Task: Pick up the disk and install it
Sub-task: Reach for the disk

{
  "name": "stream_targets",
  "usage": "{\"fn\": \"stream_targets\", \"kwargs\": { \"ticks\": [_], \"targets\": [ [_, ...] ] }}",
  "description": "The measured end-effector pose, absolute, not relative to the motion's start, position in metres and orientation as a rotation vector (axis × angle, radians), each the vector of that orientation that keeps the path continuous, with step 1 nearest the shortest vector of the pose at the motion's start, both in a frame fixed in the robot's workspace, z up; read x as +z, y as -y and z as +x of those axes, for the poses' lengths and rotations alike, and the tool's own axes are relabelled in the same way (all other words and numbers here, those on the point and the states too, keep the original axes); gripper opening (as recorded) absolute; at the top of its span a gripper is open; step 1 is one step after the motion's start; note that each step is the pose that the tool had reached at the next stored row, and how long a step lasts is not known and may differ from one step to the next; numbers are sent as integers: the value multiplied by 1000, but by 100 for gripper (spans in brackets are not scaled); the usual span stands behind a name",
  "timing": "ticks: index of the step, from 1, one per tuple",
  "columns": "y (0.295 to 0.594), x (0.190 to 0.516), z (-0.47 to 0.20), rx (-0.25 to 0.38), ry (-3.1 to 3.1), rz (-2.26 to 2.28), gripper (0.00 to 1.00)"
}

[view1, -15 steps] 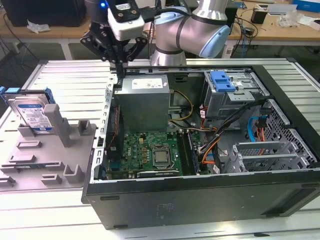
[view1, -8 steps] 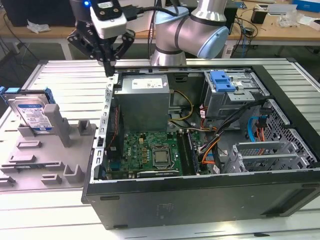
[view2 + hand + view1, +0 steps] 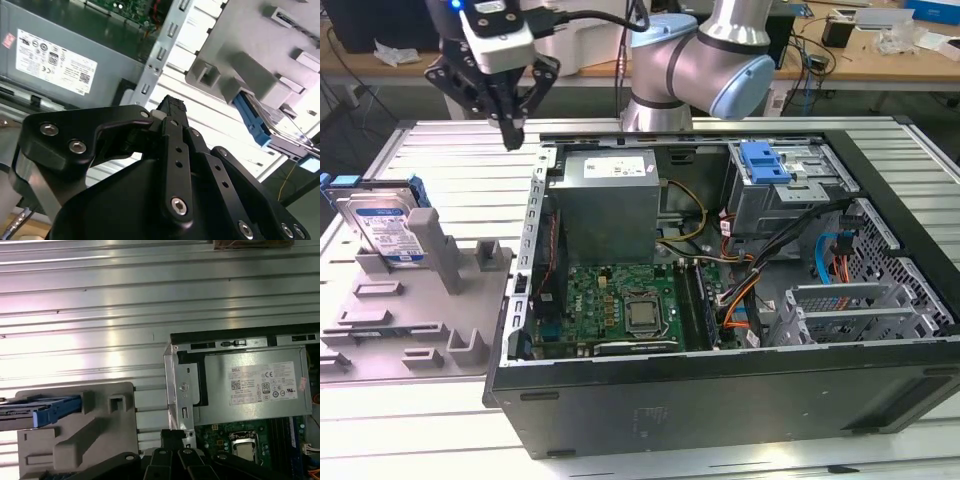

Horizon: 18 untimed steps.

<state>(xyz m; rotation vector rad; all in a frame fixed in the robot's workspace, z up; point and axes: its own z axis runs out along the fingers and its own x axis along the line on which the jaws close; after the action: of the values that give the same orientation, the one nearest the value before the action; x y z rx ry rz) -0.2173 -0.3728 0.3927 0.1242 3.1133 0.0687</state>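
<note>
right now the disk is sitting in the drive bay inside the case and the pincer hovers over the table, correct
No. The exterior view shows the disk standing in the gray holder on the table, outside the case, at the exterior view's left. The pincer does hover over the table.

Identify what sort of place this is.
Likely a robotics lab: an open black desktop computer case lies on a ribbed aluminium table, with cluttered wooden desks behind the grey robot arm.
</note>
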Motion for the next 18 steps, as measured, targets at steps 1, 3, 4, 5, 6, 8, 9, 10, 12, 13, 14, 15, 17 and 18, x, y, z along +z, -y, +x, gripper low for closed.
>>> {"fn": "stream_targets", "kwargs": {
  "ticks": [1,3,4,5,6,8,9,10,12,13,14,15,17,18],
  "targets": [
    [372,393,-221,69,-3113,124,11],
    [370,393,-228,68,-3113,125,11],
    [369,392,-231,68,-3113,125,11],
    [368,392,-235,68,-3113,125,11],
    [368,392,-238,68,-3113,125,11],
    [366,392,-246,68,-3113,125,11],
    [366,392,-251,68,-3113,125,11],
    [365,392,-258,68,-3113,125,11],
    [364,392,-267,68,-3113,125,11],
    [363,392,-271,68,-3113,126,11],
    [363,392,-275,68,-3113,126,11],
    [362,391,-281,68,-3113,127,11],
    [362,391,-288,68,-3113,128,11],
    [361,391,-293,68,-3113,129,11]
  ]
}}
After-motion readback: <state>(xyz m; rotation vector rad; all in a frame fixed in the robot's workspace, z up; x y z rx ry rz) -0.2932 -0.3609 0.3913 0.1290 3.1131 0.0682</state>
